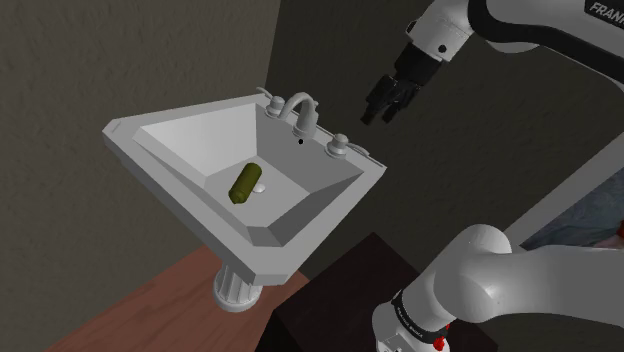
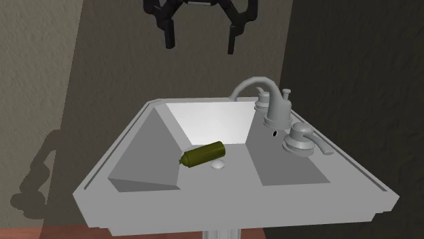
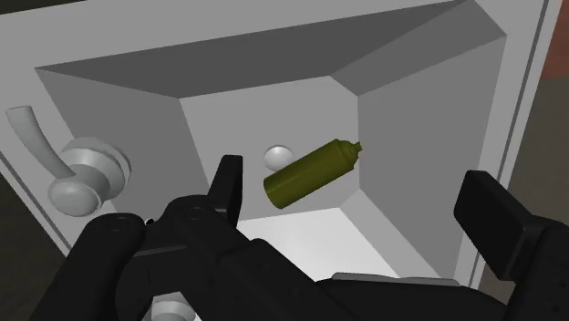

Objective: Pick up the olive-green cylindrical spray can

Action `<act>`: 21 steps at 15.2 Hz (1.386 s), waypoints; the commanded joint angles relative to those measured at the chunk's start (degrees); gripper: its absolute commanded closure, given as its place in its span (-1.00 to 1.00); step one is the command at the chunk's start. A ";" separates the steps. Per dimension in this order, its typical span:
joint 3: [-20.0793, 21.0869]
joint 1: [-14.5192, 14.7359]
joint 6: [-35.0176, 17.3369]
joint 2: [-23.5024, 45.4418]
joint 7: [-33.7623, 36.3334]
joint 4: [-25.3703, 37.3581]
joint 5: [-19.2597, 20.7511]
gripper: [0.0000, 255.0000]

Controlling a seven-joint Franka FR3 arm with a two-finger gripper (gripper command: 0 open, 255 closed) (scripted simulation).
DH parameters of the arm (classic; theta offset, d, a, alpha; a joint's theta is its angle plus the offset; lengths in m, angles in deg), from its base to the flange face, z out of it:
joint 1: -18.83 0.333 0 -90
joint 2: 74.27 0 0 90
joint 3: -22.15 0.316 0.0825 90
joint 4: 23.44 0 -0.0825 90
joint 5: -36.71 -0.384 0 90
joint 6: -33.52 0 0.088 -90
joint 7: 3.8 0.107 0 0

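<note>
The olive-green spray can (image 1: 244,183) lies on its side on the flat floor of a grey pedestal sink (image 1: 290,228), just beside the pale round drain (image 1: 259,186). It is a smooth, matte cylinder with a rounded shoulder narrowing to a small nozzle; its other end is flat. The basin is angular, its plain slanted faces meeting at sharp creases. A grey arched faucet (image 1: 297,103) and rounded lever handles (image 2: 299,139) sit on the back ledge, and the ribbed pedestal (image 1: 235,290) stands on a reddish wood-grain floor (image 1: 150,310).

The black jaws hang spread wide apart above the sink, well clear of the can and holding nothing. The second exterior view's top edge cuts them off above the fingertips. In the wrist view the hand's dark bulk covers part of the basin floor, while the can (image 3: 311,171) shows whole between the jaws, untouched.
</note>
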 commanded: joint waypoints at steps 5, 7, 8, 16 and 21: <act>1.96 -0.85 -7.97 3.29 5.12 -4.41 -2.17 -1.00; 2.95 -1.22 -12.04 5.46 7.60 -6.12 -3.23 -1.00; 3.44 -1.38 -14.08 6.68 8.82 -6.86 -3.74 -1.00; 7.15 -2.57 -30.46 19.32 18.14 -9.65 -7.41 -1.00; 9.04 -3.23 -40.12 29.33 23.75 -8.58 -8.98 -1.00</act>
